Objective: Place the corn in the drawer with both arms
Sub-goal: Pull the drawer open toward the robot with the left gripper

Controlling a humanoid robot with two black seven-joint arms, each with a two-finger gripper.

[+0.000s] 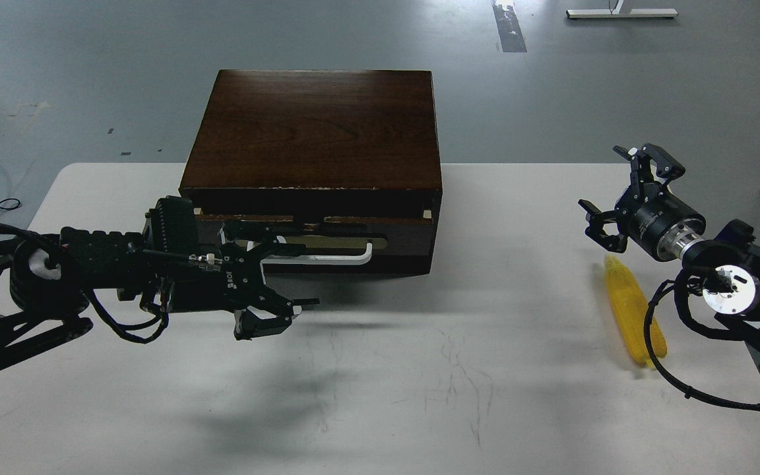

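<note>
The corn lies on the white table at the right, lengthwise towards me, partly crossed by a black cable. The drawer of the dark wooden cabinet stands out a crack, with a pale strip along its top and a white bar handle. My left gripper is open in front of the drawer's left half. Its upper fingers overlap the handle's left end, and its lower fingers hang above the table. My right gripper is open and empty, held above the corn's far end.
The white table carries faint scratch marks in the middle. Its right edge lies to the right of the corn. A black cable loops from my right arm over the corn's near end. Grey floor lies beyond the table.
</note>
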